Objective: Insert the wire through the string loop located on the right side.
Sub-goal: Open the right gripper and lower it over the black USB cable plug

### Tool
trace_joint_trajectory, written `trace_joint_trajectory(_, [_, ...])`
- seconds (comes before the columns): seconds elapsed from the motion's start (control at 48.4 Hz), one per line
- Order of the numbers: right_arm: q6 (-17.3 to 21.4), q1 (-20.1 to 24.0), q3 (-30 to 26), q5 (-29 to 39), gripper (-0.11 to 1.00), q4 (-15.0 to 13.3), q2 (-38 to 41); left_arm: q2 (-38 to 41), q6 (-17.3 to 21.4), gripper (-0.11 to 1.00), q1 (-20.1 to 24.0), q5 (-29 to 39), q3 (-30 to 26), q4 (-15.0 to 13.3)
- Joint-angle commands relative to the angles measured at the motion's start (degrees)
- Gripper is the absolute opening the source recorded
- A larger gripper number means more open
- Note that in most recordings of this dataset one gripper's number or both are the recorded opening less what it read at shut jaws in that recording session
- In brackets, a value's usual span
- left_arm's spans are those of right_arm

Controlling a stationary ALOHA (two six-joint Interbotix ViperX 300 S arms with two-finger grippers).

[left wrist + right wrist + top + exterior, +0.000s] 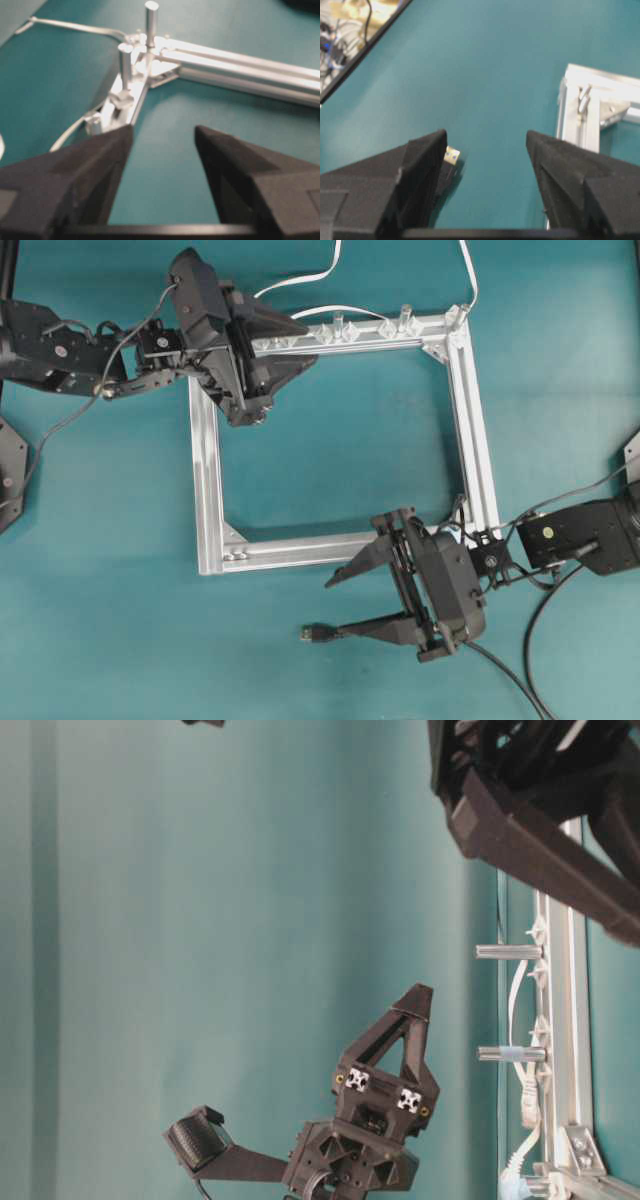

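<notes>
Right gripper [337, 606] spread over the wire's plug [313, 634], pre-grasp.
Both grippers empty, left gripper [163, 145] apart too. Plug lies at frame's [205, 480] six o'clock; next, close on it. String loop not discernible.

- Both arms are matte black; the left arm [60, 350] has angular link housings with small round screws showing.
- The left gripper [290, 350] has long, tapering triangular fingers [75, 180] faced with dark foam-like pads.
- The right gripper [340, 605] is the same shape.
- Black cables [540, 640] trail from the right arm [590, 535].
- Two small white cross-marked squares [358, 1080] sit on the gripper body.
</notes>
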Motion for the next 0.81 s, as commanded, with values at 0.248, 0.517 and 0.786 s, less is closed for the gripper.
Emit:
trace_joint_trajectory(0.248, [-2.46, 4.22, -1.58, -0.53, 0.75, 15.64, 1.14, -1.67, -0.26, 0.67, -0.18, 0.62, 0.09, 0.18])
trace_joint_trajectory(0.517, [-11.07, 6.77, -3.78, -0.26, 0.75, 24.26, 2.29, -1.76, 0.09, 0.68, -0.18, 0.53, 1.49, 0.44])
trace_joint_trajectory(0.786, [-11.34, 7.12, -3.87, -0.26, 0.75, 25.84, 3.6, -1.67, 0.18, 0.68, -0.18, 0.62, 1.58, 0.44])
